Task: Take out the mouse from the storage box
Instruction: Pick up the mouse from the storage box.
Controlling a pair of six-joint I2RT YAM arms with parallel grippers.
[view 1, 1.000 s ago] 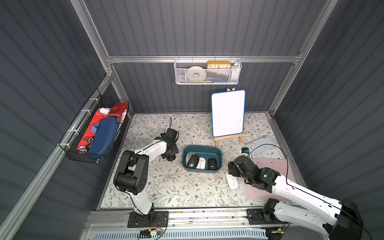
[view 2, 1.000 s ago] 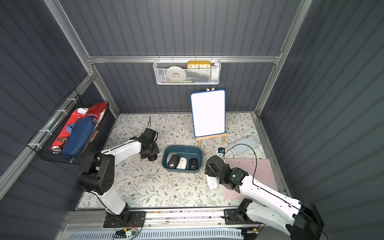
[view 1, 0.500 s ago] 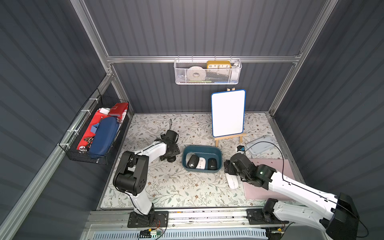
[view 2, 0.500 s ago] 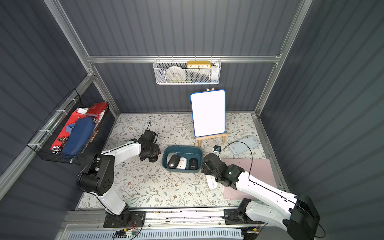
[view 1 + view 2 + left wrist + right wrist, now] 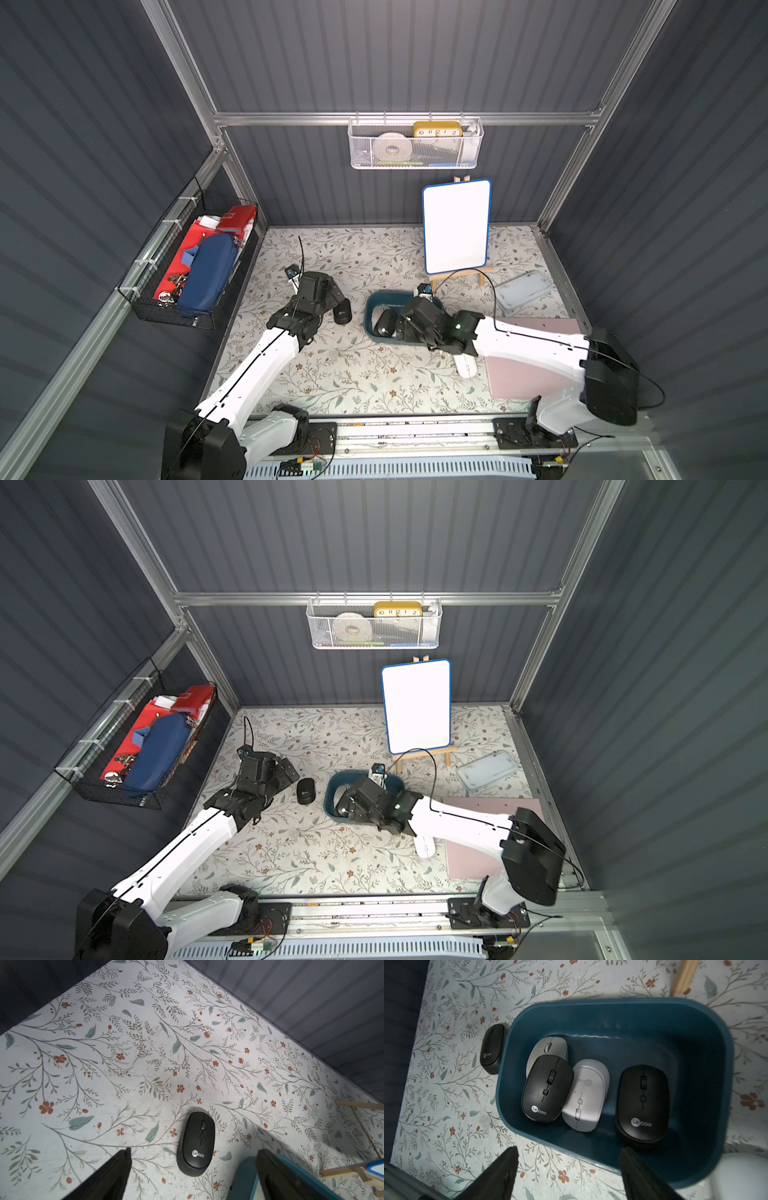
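Partly done | black mouse (image 5: 197,1142) lies on desk (image 5: 124,1064) just beside storage box (image 5: 706,1084), white mouse (image 5: 465,365) also out | four mice (image 5: 548,1088) lie inside | left end effector (image 5: 194,1152) open, empty | right end effector (image 5: 568,1149) open above box, empty

Soft overhead light renders both top views bright and sharp; wrist views dim toward their corners, fingers (image 5: 500,1174) blur, and the box (image 5: 695,1043) under the right end effector (image 5: 568,1150) lies shadowed.
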